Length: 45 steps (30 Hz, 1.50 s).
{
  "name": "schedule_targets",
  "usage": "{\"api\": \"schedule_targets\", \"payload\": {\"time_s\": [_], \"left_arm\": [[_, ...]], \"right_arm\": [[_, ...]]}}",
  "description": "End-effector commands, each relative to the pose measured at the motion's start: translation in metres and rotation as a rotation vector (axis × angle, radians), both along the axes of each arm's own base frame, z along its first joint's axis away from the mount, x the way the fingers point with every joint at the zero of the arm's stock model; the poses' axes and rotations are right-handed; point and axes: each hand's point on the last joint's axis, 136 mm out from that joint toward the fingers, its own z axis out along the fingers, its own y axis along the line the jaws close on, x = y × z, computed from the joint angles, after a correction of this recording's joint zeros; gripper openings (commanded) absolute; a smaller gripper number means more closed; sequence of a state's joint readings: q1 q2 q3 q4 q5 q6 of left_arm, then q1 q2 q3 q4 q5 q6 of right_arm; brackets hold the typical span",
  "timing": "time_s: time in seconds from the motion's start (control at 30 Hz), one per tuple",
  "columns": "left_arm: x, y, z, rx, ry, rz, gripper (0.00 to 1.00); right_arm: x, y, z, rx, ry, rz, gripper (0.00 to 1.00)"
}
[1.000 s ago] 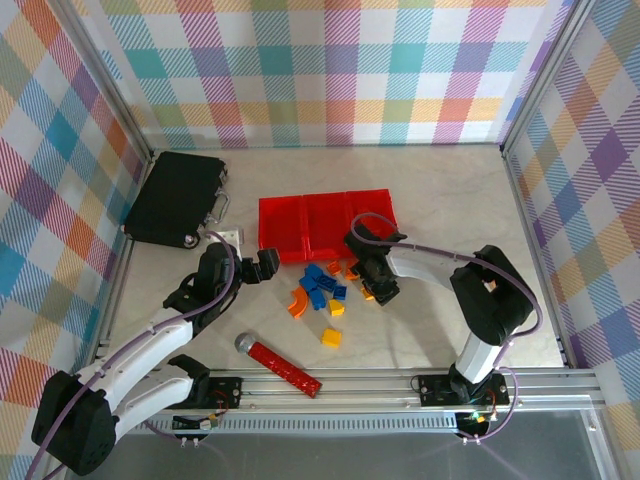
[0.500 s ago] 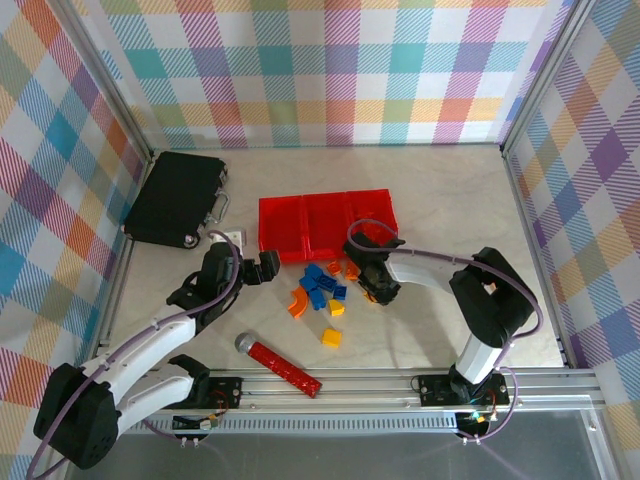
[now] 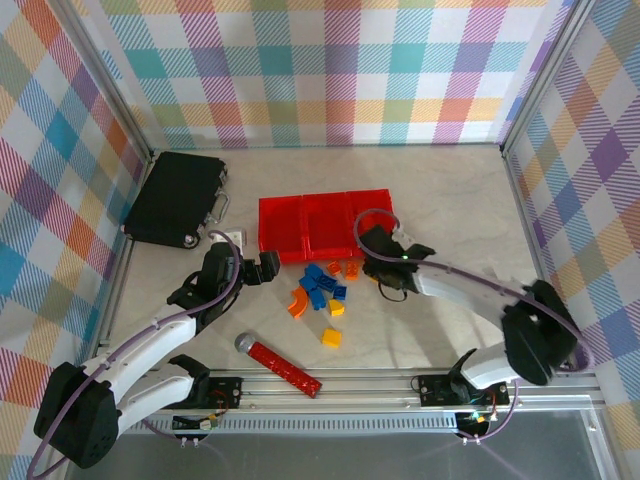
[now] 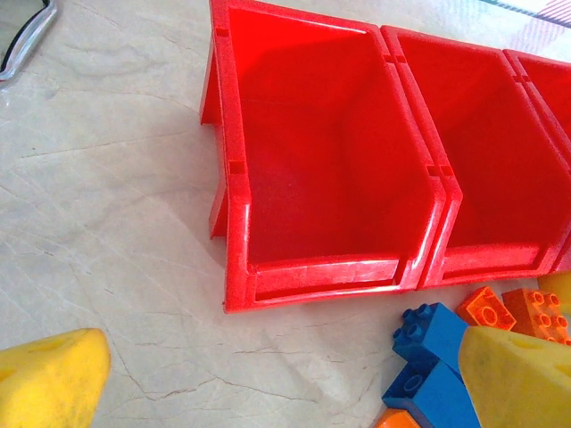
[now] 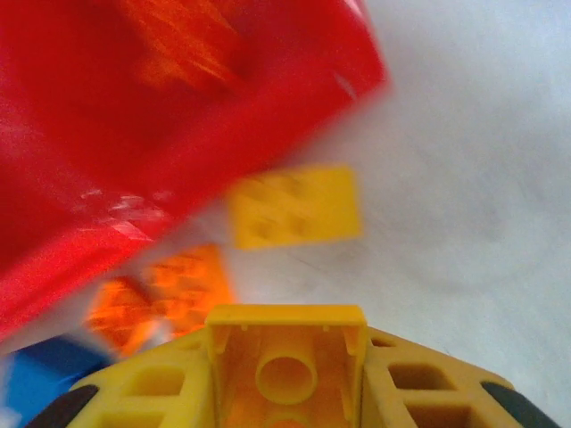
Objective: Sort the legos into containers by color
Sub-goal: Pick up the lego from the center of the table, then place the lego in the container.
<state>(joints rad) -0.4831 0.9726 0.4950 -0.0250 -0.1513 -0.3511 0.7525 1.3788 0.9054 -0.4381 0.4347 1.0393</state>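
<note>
Grip looks sound: the right gripper is pinched narrowly on what seems a small yellow plastic lego brick. Lift it clear of the joined red plastic bins at eleven o'clock and release low inside, while the left gripper hangs wide, empty.
</note>
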Motion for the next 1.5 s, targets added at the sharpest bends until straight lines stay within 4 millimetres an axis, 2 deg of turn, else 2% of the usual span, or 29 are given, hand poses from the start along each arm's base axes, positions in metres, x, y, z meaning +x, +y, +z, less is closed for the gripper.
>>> {"api": "schedule_targets", "payload": {"time_s": [0.0,0.07,0.13,0.23,0.33,0.47,0.53,0.67,1.03,1.2,1.47], "left_arm": [[0.001,-0.002,0.007,0.0,-0.011,-0.004,1.0],[0.002,-0.003,0.008,-0.008,-0.013,-0.004,1.0],[0.002,-0.005,0.009,-0.016,-0.015,-0.007,1.0],[0.003,-0.007,0.01,-0.031,-0.012,-0.008,1.0],[0.002,-0.008,0.012,-0.03,0.0,-0.013,1.0],[0.0,-0.006,0.016,-0.03,0.001,-0.009,1.0],[-0.002,-0.004,0.019,-0.032,-0.003,-0.005,1.0],[-0.004,-0.002,0.024,-0.035,-0.013,0.005,1.0],[-0.004,0.0,0.022,-0.058,-0.012,0.028,1.0],[-0.004,0.0,0.023,-0.06,-0.013,0.031,1.0],[-0.004,0.001,0.021,-0.058,-0.009,0.037,1.0]], "right_arm": [[0.036,0.028,0.085,-0.052,-0.316,0.242,0.28],[0.047,0.045,0.117,-0.085,-0.382,0.36,0.3],[0.058,0.065,0.137,-0.11,-0.414,0.494,0.3],[0.071,0.092,0.145,-0.127,-0.436,0.647,0.31],[0.082,0.118,0.14,-0.132,-0.45,0.786,0.32],[0.098,0.139,0.111,-0.119,-0.365,0.879,0.32],[0.103,0.147,0.09,-0.109,-0.321,0.906,0.32],[0.111,0.154,0.053,-0.118,-0.24,0.916,0.32],[0.123,0.145,-0.011,-0.139,-0.085,0.851,0.33],[0.124,0.142,-0.017,-0.136,-0.082,0.818,0.4],[0.124,0.142,0.003,-0.135,-0.11,0.825,0.5]]}}
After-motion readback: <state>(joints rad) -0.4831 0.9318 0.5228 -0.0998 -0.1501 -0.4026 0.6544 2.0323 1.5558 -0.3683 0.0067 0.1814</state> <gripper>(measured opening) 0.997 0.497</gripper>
